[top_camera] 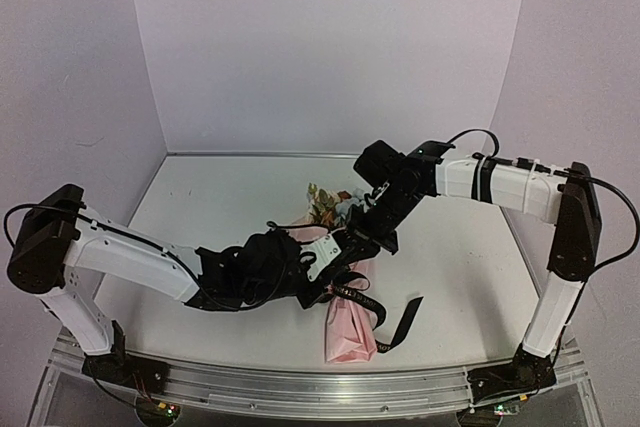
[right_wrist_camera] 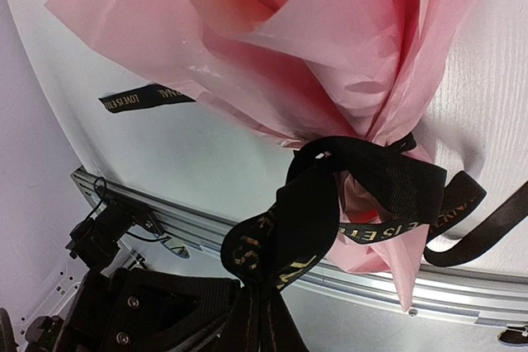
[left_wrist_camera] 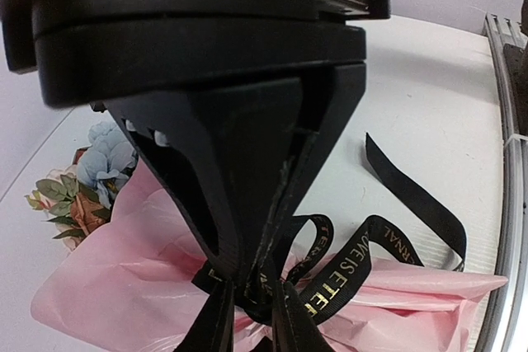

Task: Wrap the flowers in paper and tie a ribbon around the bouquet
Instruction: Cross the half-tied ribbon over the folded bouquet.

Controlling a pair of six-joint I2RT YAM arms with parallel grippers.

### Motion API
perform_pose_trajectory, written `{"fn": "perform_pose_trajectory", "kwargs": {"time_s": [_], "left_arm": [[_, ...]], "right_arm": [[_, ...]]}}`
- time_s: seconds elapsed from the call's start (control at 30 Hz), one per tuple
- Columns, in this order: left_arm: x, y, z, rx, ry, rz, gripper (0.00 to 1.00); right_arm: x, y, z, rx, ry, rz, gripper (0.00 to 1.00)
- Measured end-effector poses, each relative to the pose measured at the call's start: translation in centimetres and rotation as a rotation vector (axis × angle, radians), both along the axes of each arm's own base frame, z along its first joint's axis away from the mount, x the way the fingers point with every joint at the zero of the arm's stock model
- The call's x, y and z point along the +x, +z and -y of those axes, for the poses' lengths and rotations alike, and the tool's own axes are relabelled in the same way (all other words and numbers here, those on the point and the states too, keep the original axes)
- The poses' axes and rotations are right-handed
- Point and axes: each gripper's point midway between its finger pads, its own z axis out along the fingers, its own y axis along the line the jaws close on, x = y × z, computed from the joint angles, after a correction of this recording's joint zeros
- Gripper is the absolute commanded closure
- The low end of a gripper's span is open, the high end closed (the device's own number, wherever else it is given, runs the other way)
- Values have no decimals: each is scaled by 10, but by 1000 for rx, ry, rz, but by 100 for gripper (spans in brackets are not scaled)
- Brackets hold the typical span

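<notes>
The bouquet lies across the table's near middle, its flowers (top_camera: 325, 202) (left_wrist_camera: 91, 179) at the far end. The pink paper (top_camera: 350, 335) (left_wrist_camera: 124, 286) (right_wrist_camera: 313, 47) tapers toward the near edge. The black ribbon (top_camera: 405, 319) (left_wrist_camera: 388, 237) (right_wrist_camera: 388, 179) with gold lettering circles the narrow part of the cone, and one tail trails off on the table. My left gripper (top_camera: 342, 277) (left_wrist_camera: 247, 282) is open around the ribbon at its crossing, right on the paper. My right gripper (top_camera: 372, 239) (right_wrist_camera: 268, 302) is shut on a ribbon loop, pulled a little away from the cone.
An aluminium rail (top_camera: 300, 389) (left_wrist_camera: 507, 204) (right_wrist_camera: 462, 286) runs along the table's near edge, just beyond the cone's tip. Pale purple walls close in the back and both sides. The two arms cross over the bouquet from left and right.
</notes>
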Motion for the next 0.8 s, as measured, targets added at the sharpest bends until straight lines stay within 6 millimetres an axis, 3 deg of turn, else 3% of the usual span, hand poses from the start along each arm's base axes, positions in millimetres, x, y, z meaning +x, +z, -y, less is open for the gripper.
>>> {"fn": "perform_pose_trajectory", "kwargs": {"time_s": [0.23, 0.47, 0.8], "left_arm": [[3, -13, -1, 26, 20, -8, 100], [3, -11, -4, 2, 16, -17, 100], [5, 9, -17, -122, -34, -126, 100]], "right_arm": [[-1, 0, -2, 9, 2, -2, 99], [-4, -4, 1, 19, 59, 34, 72], [-14, 1, 43, 48, 345, 453, 62]]}}
